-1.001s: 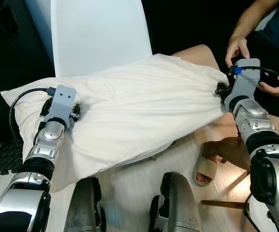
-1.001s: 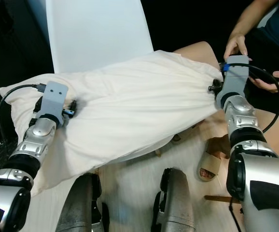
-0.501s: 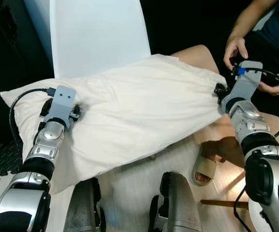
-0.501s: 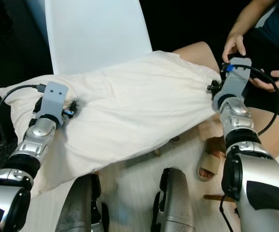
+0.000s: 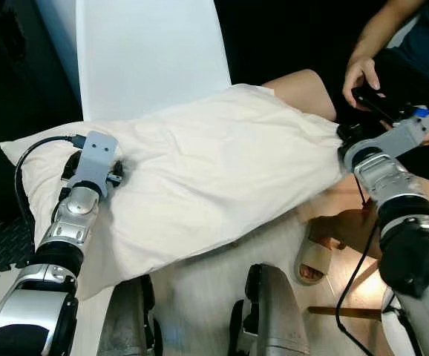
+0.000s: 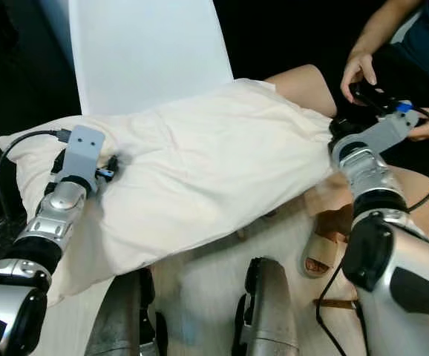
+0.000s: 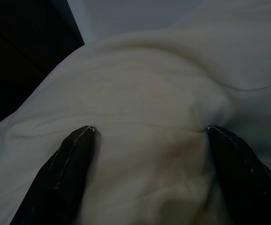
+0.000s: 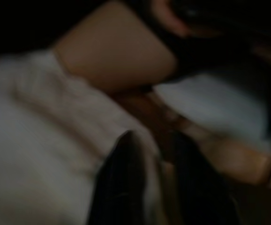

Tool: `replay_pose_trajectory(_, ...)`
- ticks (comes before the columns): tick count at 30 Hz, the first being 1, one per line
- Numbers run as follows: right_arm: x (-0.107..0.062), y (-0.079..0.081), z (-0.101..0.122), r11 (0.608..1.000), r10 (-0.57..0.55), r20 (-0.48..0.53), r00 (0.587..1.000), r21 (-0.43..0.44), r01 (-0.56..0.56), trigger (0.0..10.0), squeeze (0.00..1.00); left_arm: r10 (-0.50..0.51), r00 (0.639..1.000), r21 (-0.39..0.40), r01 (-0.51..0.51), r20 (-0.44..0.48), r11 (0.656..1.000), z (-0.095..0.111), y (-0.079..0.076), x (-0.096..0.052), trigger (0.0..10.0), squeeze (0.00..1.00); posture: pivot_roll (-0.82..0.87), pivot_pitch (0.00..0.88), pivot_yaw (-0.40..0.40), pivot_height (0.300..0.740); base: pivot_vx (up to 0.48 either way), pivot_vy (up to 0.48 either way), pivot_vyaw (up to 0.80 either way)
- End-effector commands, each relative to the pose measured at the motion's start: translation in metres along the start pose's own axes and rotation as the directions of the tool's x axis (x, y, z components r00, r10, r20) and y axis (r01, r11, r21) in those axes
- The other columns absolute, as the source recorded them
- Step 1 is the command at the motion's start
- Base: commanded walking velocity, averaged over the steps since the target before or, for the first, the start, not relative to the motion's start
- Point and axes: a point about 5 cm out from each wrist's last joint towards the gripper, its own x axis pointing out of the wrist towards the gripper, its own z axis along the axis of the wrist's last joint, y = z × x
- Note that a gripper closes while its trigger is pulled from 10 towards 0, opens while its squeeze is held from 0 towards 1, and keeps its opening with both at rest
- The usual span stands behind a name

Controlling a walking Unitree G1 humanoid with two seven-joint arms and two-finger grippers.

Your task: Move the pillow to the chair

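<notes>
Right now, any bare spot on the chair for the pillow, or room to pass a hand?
The pillow already lies across the chair seat; its white backrest is bare. The free floor patch lies between the pillow's front edge and the robot's legs. Crowded by the right gripper: a person's knee, hand and sandalled foot.

Seated person (image 5: 415, 44) with a dark device (image 5: 374, 102); sandalled foot (image 5: 316, 257) on pale floor (image 5: 200, 282).
</notes>
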Motion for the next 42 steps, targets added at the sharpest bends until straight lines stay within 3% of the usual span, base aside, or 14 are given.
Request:
replay_pose_trajectory(1, -0.002, -0.014, 0.012, 0.949, -0.063, 0.042, 0.997, 0.310, 0.047, 10.0, 0.00, -0.012, 0.998, 0.018, 0.013, -0.059, 1.000, -0.014, -0.003, -0.004, 10.0, 1.00, 0.01, 0.326, -0.070, 0.579, 0.000, 0.000, 0.00)
replay_pose_trajectory(7, -0.005, -0.020, 0.017, 0.770, -0.032, 0.092, 0.995, -0.633, 0.083, 10.0, 0.00, -0.008, 0.998, 0.018, 0.009, -0.055, 1.000, -0.015, 0.000, -0.005, 10.0, 1.00, 0.01, 0.325, -0.071, 0.579, 0.000, 0.000, 0.00)
replay_pose_trajectory(11, -0.005, -0.017, 0.015, 0.761, 0.000, 0.077, 0.997, -0.647, 0.050, 10.0, 0.00, -0.006, 0.998, 0.021, 0.007, -0.056, 1.000, -0.016, 0.001, -0.006, 10.0, 1.00, 0.00, 0.325, -0.073, 0.579, 0.000, 0.000, 0.00)
replay_pose_trajectory(14, -0.004, -0.006, -0.004, 0.993, 0.072, -0.209, 0.975, 0.104, -0.051, 10.0, 0.00, -0.004, 0.998, 0.023, 0.005, -0.060, 1.000, -0.017, 0.002, -0.007, 10.0, 1.00, 0.00, 0.321, -0.071, 0.579, 0.000, 0.000, 0.00)
replay_pose_trajectory(16, -0.005, -0.026, 0.004, 0.820, -0.178, -0.051, 0.983, -0.559, 0.119, 10.0, 0.00, -0.005, 0.998, 0.026, 0.007, -0.059, 1.000, -0.017, 0.001, -0.006, 10.0, 1.00, 0.01, 0.320, -0.068, 0.579, 0.000, 0.000, 0.00)
replay_pose_trajectory(18, -0.007, 0.017, -0.012, 0.878, 0.316, -0.214, 0.924, 0.435, -0.199, 10.0, 0.00, -0.007, 0.998, 0.023, 0.008, -0.057, 1.000, -0.017, 0.001, -0.006, 10.0, 1.00, -0.01, 0.319, -0.073, 0.579, 0.000, 0.000, 0.00)
replay_pose_trajectory(19, -0.007, 0.017, -0.012, 0.878, 0.316, -0.214, 0.924, 0.435, -0.199, 10.0, 0.00, -0.007, 0.998, 0.023, 0.008, -0.057, 1.000, -0.017, 0.001, -0.006, 10.0, 1.00, -0.01, 0.319, -0.073, 0.579, 0.000, 0.000, 0.00)
replay_pose_trajectory(20, -0.007, -0.016, -0.022, 0.910, -0.177, -0.321, 0.930, -0.415, 0.030, 10.0, 0.00, -0.008, 0.998, 0.025, 0.009, -0.058, 1.000, -0.017, 0.001, -0.006, 10.0, 1.00, 0.00, 0.317, -0.069, 0.579, 0.000, 0.000, 0.00)
replay_pose_trajectory(23, -0.003, 0.004, -0.012, 0.963, 0.218, -0.054, 0.975, 0.176, -0.206, 10.0, 0.00, -0.010, 0.998, 0.025, 0.011, -0.055, 1.000, -0.015, 0.001, -0.006, 10.0, 1.00, 0.00, 0.314, -0.072, 0.579, 0.000, 0.000, 0.00)
replay_pose_trajectory(24, -0.004, -0.010, -0.012, 0.942, 0.116, -0.105, 0.988, -0.304, -0.143, 10.0, 0.00, -0.009, 0.998, 0.026, 0.011, -0.054, 1.000, -0.015, 0.001, -0.006, 10.0, 1.00, 0.00, 0.310, -0.073, 0.579, 0.000, 0.000, 0.00)
replay_pose_trajectory(31, -0.004, -0.004, -0.029, 0.982, 0.098, -0.165, 0.981, -0.143, -0.122, 10.0, 0.00, -0.002, 0.999, 0.025, 0.003, -0.054, 1.000, -0.016, 0.003, -0.006, 10.0, 1.00, 0.00, 0.307, -0.074, 0.579, 0.000, 0.000, 0.00)
replay_pose_trajectory(32, -0.005, -0.003, -0.032, 0.990, 0.097, -0.152, 0.984, -0.088, -0.111, 10.0, 0.93, 0.001, 0.998, 0.027, 0.001, -0.055, 1.000, -0.016, 0.004, -0.006, 10.0, 1.00, 0.00, 0.305, -0.076, 0.579, 0.000, 0.000, 0.00)
replay_pose_trajectory(34, -0.005, -0.002, -0.030, 0.989, 0.117, -0.119, 0.986, -0.081, -0.127, 10.0, 1.00, 0.002, 0.998, 0.028, -0.001, -0.056, 1.000, -0.016, 0.005, -0.006, 10.0, 1.00, 0.00, 0.302, -0.074, 0.579, 0.000, 0.000, 0.00)
replay_pose_trajectory(42, -0.005, 0.030, -0.008, 0.928, 0.370, 0.039, 0.928, -0.061, -0.367, 10.0, 0.60, 0.002, 0.998, 0.030, 0.000, -0.060, 1.000, -0.017, 0.005, -0.006, 10.0, 1.00, -0.01, 0.299, -0.069, 0.579, 0.000, 0.000, 0.00)
